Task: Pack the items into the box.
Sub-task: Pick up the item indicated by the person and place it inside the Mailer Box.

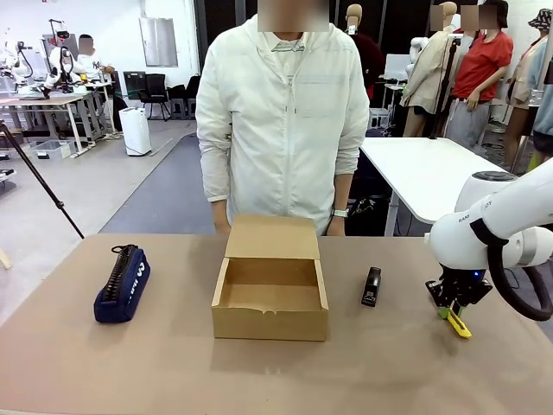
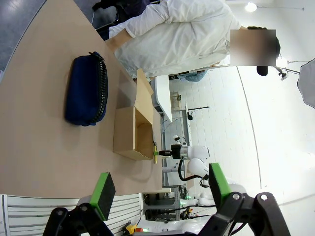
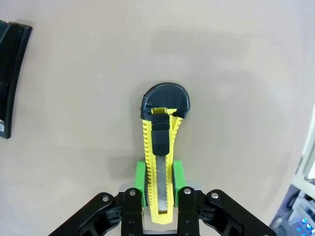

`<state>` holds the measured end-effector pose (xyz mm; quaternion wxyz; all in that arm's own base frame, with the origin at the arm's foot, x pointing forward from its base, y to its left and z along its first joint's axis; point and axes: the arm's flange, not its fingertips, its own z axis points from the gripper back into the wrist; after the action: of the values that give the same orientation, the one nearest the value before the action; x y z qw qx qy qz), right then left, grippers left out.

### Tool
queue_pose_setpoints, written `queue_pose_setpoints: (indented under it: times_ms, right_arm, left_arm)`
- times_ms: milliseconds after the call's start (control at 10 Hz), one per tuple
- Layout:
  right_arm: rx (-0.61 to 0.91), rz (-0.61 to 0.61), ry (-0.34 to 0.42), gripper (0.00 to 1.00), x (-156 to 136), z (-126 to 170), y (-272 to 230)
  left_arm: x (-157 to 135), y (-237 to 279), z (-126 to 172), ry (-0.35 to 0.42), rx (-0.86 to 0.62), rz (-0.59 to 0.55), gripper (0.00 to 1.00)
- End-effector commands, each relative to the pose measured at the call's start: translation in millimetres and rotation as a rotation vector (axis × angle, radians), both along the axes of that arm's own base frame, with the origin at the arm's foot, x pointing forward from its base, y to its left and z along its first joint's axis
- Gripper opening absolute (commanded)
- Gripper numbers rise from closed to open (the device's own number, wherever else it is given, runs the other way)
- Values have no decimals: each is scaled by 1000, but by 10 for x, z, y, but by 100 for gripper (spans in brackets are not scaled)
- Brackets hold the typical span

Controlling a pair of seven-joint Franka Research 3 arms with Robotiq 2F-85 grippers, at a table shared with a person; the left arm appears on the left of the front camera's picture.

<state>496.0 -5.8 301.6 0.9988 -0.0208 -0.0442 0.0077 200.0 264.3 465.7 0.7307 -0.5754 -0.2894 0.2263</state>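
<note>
The brown cardboard box (image 1: 270,325) stands open mid-table, its flap lid raised toward the person; it also shows in the left wrist view (image 2: 129,132). A navy zippered pouch (image 1: 122,284) (image 2: 86,90) lies to its left. On the box's right lies a black stapler (image 1: 371,286) (image 3: 10,73). My right gripper (image 1: 455,316) (image 3: 158,179) is shut on a yellow utility knife (image 1: 460,327) (image 3: 160,142), right of the stapler and low over the table, black end pointing to the back. My left gripper (image 2: 160,189) is open and holds nothing, well back from the pouch.
A person in a white jacket (image 1: 281,112) stands at the far edge right behind the box. Bare tabletop (image 1: 173,363) lies in front of the box and between it and the pouch. A white table (image 1: 423,173) stands behind on the right.
</note>
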Motion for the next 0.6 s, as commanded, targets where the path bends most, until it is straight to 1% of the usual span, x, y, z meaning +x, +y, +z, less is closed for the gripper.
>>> queue_pose_setpoints:
  times_ms: [0,100,300,400,500]
  right_arm:
    - [-7,9,-43,0,-30,485,24]
    - [6,26,-59,0,-32,903,33]
    - [25,46,-84,0,-109,1624,60]
    - [41,34,-84,0,-141,1982,36]
    - [32,21,-94,0,-152,2116,36]
  left_arm:
    - [-10,11,11,-28,-10,0,100]
    - [-10,11,11,-28,-10,0,100]
    - [-10,11,11,-28,-10,0,100]
    - [-10,11,11,-28,-10,0,100]
    - [-10,11,11,-28,-10,0,100]
